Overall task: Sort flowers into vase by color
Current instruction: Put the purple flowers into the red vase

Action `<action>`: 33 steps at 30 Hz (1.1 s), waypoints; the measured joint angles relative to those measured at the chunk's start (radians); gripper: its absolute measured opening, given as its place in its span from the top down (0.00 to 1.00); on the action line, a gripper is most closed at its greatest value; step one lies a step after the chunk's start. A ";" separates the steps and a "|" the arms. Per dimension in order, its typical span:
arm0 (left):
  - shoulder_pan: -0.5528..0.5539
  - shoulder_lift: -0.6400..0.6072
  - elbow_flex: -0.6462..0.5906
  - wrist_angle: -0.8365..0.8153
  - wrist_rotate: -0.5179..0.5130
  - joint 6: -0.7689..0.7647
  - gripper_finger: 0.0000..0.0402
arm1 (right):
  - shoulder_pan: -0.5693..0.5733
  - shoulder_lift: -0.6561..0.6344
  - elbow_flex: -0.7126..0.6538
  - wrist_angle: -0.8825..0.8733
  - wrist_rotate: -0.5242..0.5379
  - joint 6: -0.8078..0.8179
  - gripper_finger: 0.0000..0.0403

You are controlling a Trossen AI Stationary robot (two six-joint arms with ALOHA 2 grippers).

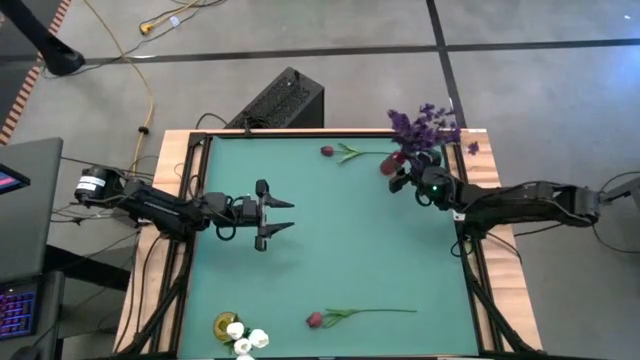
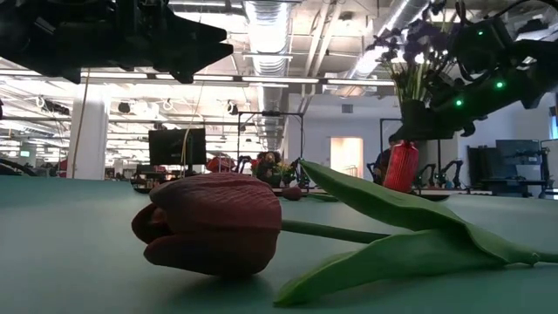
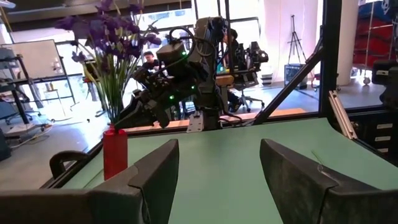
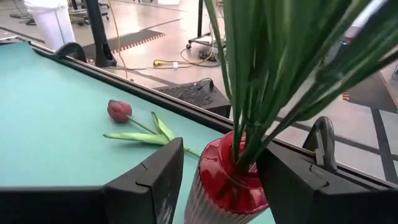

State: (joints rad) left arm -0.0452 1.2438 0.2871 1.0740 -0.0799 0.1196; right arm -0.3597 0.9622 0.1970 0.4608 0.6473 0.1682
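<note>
The right gripper point(image 1: 403, 176) sits at the far right corner of the green table point(image 1: 330, 240), right up against the red vase point(image 4: 225, 183). Its fingers are spread, one on each side of the vase's neck, and the wrist view does not show whether they touch it. Green stems point(image 4: 261, 81) rise out of that vase, topped with bushy purple sprigs point(image 1: 425, 127).

Over on the left side, the left gripper point(image 1: 277, 216) hangs above the table with its fingers splayed wide and nothing between them.

Two dark red tulips lie loose on the mat. One red tulip point(image 1: 343, 152) rests near the far edge, just beside the vase. The other red tulip point(image 1: 350, 316) lies along the near edge, bud pointing left. At the near left corner, white tulip heads point(image 1: 247, 338) cluster beside a yellow vase point(image 1: 226, 325).
</note>
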 joint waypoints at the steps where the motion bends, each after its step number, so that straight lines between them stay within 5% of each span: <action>1: 0.000 0.000 0.000 0.000 0.000 0.000 0.47 | 0.000 0.000 0.000 0.001 -0.002 -0.003 0.44; 12: 0.000 0.000 0.000 0.000 -0.002 0.000 0.47 | -0.022 0.105 0.080 -0.003 -0.051 -0.010 0.44; 33: 0.000 0.000 0.000 -0.002 0.019 0.002 0.47 | -0.050 0.107 0.180 -0.150 -0.076 0.019 0.44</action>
State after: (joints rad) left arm -0.0452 1.2438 0.2871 1.0718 -0.0608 0.1219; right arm -0.4101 1.0687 0.3771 0.3105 0.5716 0.1868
